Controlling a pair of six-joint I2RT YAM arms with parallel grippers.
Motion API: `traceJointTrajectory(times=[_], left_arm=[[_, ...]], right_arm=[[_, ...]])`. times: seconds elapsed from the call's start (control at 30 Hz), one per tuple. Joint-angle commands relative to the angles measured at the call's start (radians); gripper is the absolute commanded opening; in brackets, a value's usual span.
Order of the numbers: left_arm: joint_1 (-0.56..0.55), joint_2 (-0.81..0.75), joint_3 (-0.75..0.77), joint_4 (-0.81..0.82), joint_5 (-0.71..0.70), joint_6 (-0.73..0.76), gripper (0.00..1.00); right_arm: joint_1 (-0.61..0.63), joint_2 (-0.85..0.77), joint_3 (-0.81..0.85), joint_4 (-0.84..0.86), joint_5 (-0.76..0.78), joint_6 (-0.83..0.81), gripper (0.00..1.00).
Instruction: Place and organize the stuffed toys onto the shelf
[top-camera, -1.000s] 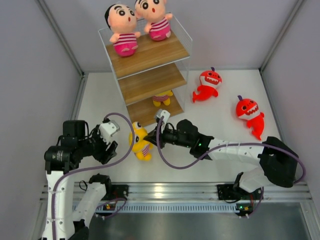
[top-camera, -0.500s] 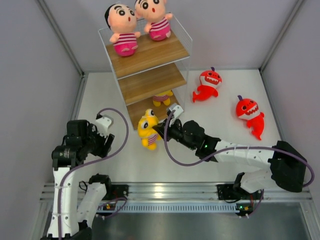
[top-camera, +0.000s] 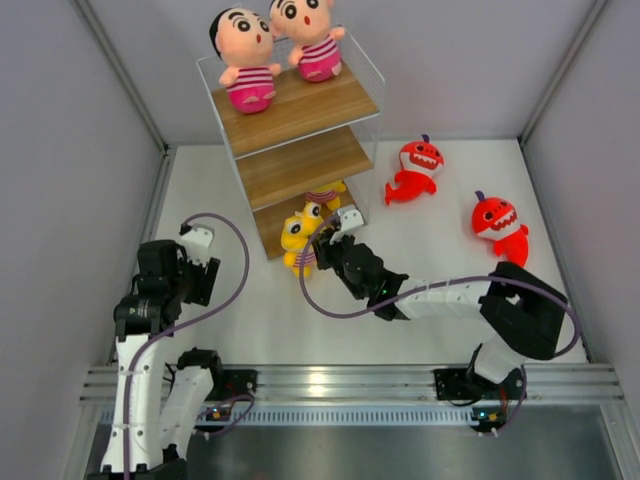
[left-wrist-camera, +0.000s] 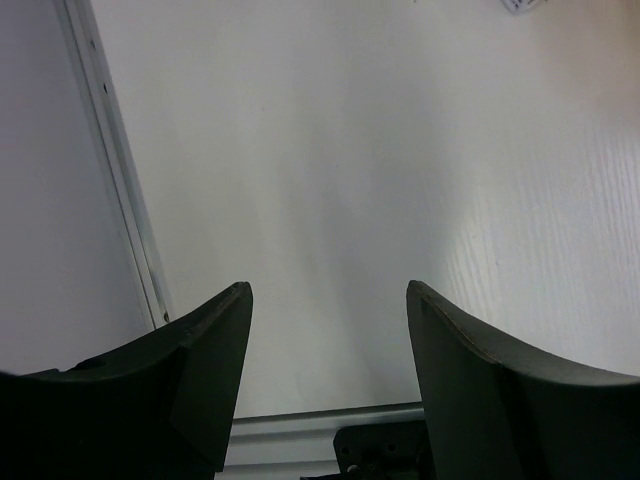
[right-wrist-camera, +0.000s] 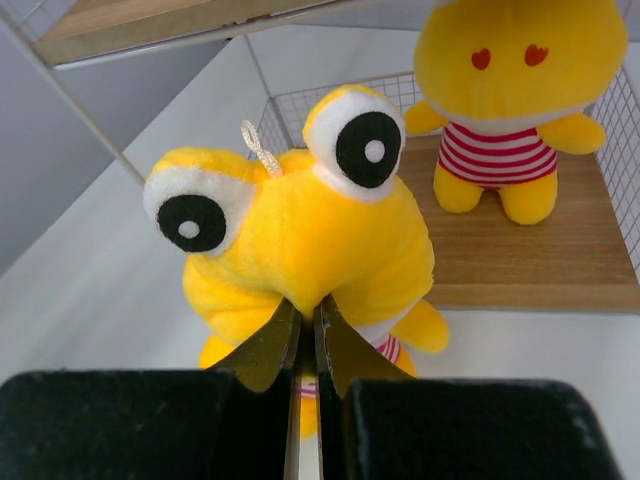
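My right gripper (top-camera: 318, 243) (right-wrist-camera: 307, 305) is shut on a yellow doll (top-camera: 295, 238) (right-wrist-camera: 300, 235) with big eyes and holds it just in front of the shelf's (top-camera: 305, 160) bottom board. A second yellow doll (top-camera: 326, 196) (right-wrist-camera: 515, 100) in a striped shirt sits on that bottom board. Two boy dolls (top-camera: 248, 58) (top-camera: 312, 38) in pink stripes sit on the top board. Two red sharks (top-camera: 414, 168) (top-camera: 499, 230) lie on the table to the right. My left gripper (left-wrist-camera: 328, 300) is open and empty over the bare table at the left.
Grey walls close in the table on the left, right and back. A metal rail (top-camera: 330, 385) runs along the near edge. The shelf's middle board (top-camera: 300, 165) holds nothing. The shelf's wire mesh side (right-wrist-camera: 300, 110) stands close behind the held doll.
My right gripper has carried the yellow doll back through the air to the front of the shelf's bottom tier. My left arm has drawn back to the left.
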Motion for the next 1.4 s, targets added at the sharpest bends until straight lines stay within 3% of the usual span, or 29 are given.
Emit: traceJointTrajectory(times=[0.0,0.43,0.7,1.03,1.23,1.37], left_arm=[[0.012,-0.003,-0.009,0.077,-0.052,-0.031,0.69],[0.010,0.014,-0.033,0.097,-0.035,-0.019,0.69],[0.004,0.026,-0.061,0.118,-0.052,-0.021,0.69],[0.002,0.035,-0.058,0.118,-0.045,-0.016,0.68],[0.002,0.037,-0.058,0.118,-0.041,-0.016,0.68],[-0.004,0.040,-0.059,0.118,-0.035,-0.013,0.68]], right_arm=[[0.010,0.078,0.089,0.176,0.096,0.016,0.00],[0.013,0.339,0.283,0.286,0.160,-0.051,0.00],[0.011,0.494,0.447,0.266,0.157,-0.079,0.00],[-0.021,0.580,0.595,0.164,0.128,-0.036,0.00],[-0.021,0.607,0.652,0.082,0.215,0.014,0.00],[-0.023,0.627,0.668,0.113,0.229,-0.027,0.00]])
